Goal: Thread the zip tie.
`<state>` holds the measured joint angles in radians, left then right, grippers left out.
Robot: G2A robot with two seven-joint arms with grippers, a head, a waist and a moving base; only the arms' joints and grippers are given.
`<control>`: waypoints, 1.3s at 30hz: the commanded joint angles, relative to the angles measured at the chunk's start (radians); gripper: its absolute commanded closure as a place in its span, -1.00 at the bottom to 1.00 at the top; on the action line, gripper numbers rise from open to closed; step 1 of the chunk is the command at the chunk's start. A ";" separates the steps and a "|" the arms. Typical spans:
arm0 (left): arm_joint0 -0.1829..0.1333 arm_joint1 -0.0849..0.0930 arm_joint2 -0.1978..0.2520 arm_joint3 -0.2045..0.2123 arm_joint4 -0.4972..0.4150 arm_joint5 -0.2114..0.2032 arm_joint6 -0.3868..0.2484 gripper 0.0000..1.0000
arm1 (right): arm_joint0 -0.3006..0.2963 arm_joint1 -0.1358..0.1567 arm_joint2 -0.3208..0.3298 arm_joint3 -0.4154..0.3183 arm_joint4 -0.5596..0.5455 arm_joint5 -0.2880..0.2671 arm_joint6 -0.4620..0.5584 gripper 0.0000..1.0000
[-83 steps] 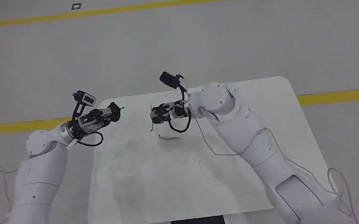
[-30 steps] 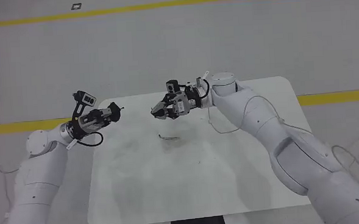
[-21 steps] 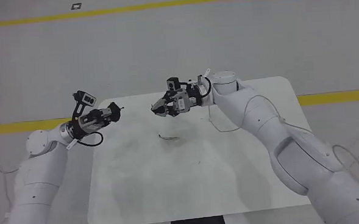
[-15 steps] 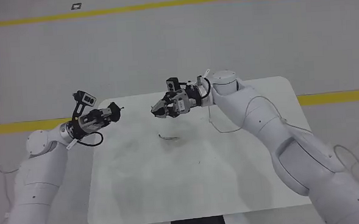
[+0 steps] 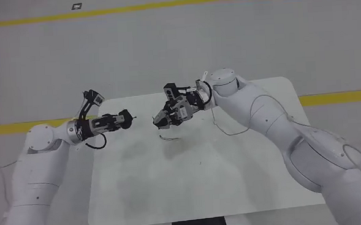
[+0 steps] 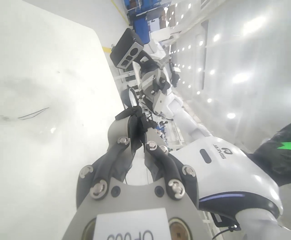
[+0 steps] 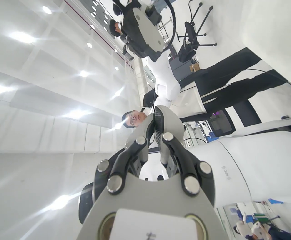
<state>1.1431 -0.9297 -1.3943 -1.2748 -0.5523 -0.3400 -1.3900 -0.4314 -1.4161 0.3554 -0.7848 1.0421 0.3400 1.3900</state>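
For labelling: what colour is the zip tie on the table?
Black zip tie, clearest in top view.

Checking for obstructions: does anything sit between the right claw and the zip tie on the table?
Nothing visible does. The zip tie lies on the table close by the right claw; the left claw is off to one side.

My glossy white arms (image 5: 273, 126)
Thin cables (image 5: 221, 130) hang loose; left pincer (image 6: 136, 122) and right pincer (image 7: 155, 120): grey plates, black links (image 7: 179, 152), silver screws (image 7: 168, 136).
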 commanded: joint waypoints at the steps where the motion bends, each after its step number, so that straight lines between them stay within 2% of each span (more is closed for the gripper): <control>1: -0.004 -0.003 0.001 -0.011 0.039 0.000 0.000 1.00 | 0.016 0.008 -0.048 -0.013 0.030 0.000 0.000 1.00; 3: -0.009 -0.007 0.008 -0.023 0.067 0.000 0.000 1.00 | 0.040 0.018 -0.106 -0.028 0.059 0.000 0.000 1.00; 5: -0.014 -0.008 0.011 -0.030 0.115 0.000 0.000 1.00 | 0.040 0.018 -0.106 -0.028 0.059 0.000 0.000 1.00; 12: -0.014 -0.008 0.011 -0.030 0.115 0.000 0.000 1.00 | 0.037 0.018 -0.105 -0.030 0.058 -0.003 -0.008 1.00; 13: -0.012 -0.009 0.017 -0.041 0.116 0.003 0.020 1.00 | 0.027 0.019 -0.101 -0.041 0.051 -0.012 -0.030 1.00; 15: -0.012 -0.009 0.032 -0.067 0.134 0.008 0.031 1.00 | 0.030 0.023 -0.101 -0.064 -0.005 -0.009 -0.040 1.00; 17: -0.019 -0.008 0.041 -0.076 0.135 0.009 0.022 1.00 | 0.044 0.027 -0.108 -0.083 -0.074 -0.007 -0.038 1.00; 22: -0.046 -0.003 0.061 -0.057 0.167 0.000 0.000 1.00 | 0.078 0.034 -0.120 -0.125 -0.250 -0.047 -0.037 1.00; 31: -0.049 -0.001 0.067 -0.061 0.179 0.001 0.007 1.00 | 0.078 0.034 -0.116 -0.130 -0.259 -0.059 -0.042 1.00; 32: -0.044 -0.001 0.074 -0.074 0.192 0.001 0.024 1.00 | 0.069 0.035 -0.111 -0.146 -0.267 -0.067 -0.066 1.00; 39: -0.050 0.011 0.089 -0.129 0.282 0.000 0.000 1.00 | 0.089 0.041 -0.099 -0.204 -0.383 -0.050 -0.056 1.00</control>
<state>1.0935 -0.9206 -1.3092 -1.3964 -0.2887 -0.3400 -1.3907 -0.3451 -1.3750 0.2542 -0.9846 0.6730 0.2869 1.3346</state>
